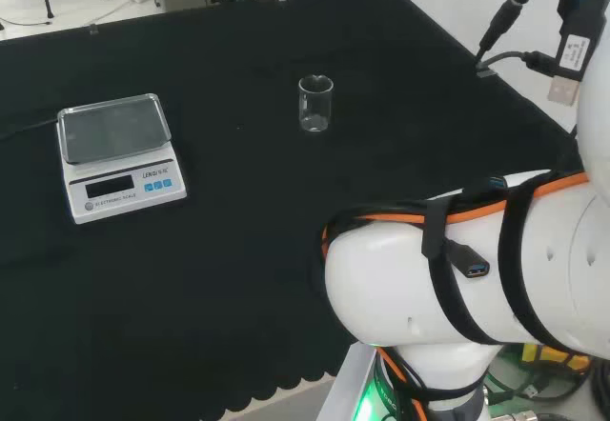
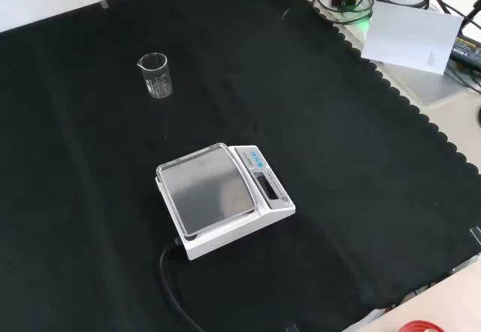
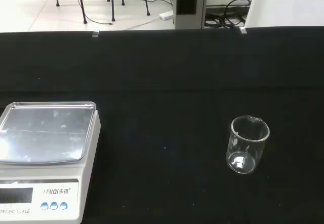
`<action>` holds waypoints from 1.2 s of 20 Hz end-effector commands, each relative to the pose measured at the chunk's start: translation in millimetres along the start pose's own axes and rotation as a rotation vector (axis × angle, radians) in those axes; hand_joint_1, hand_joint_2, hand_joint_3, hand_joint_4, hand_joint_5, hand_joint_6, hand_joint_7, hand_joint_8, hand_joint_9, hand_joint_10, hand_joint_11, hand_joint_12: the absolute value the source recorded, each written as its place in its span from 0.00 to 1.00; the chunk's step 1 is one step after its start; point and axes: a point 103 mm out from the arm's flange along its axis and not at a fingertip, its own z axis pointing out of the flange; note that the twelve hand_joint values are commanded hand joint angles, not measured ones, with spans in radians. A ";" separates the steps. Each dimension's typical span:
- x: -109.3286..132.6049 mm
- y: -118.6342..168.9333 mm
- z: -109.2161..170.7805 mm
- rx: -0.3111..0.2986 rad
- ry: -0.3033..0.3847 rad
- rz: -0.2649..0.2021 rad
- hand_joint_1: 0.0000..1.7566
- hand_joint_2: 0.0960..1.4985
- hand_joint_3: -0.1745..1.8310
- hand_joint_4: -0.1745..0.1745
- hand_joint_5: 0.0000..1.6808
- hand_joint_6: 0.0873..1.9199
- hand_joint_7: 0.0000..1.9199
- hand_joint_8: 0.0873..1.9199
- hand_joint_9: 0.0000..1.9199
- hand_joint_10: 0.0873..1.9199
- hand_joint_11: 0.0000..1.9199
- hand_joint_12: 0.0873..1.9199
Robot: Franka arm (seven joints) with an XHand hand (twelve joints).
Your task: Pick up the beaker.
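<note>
One clear beaker upright on cloth, one scale apart, hand's state untellable

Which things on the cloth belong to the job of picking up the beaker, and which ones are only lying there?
Belongs to the job:
- beaker, clear glass, upright, apparently empty, standing alone on the cloth

Just lying about:
- digital scale with a bare metal pan, standing apart from the beaker
- black cable running from the scale
- white paper sheet beyond the cloth's edge
</note>
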 end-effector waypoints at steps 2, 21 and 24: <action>-44.6 -56.3 -45.5 -0.095 0.001 0.019 0.35 0.51 0.08 0.44 0.12 0.00 0.15 0.36 0.23 0.40 0.07 0.76; 56.8 110.9 71.3 0.083 0.082 -0.048 0.36 0.50 0.08 0.46 0.12 0.00 0.15 0.36 0.23 0.39 0.06 0.76; 50.8 123.4 90.2 0.115 0.081 -0.027 0.36 0.50 0.08 0.47 0.12 0.00 0.15 0.36 0.23 0.39 0.06 0.76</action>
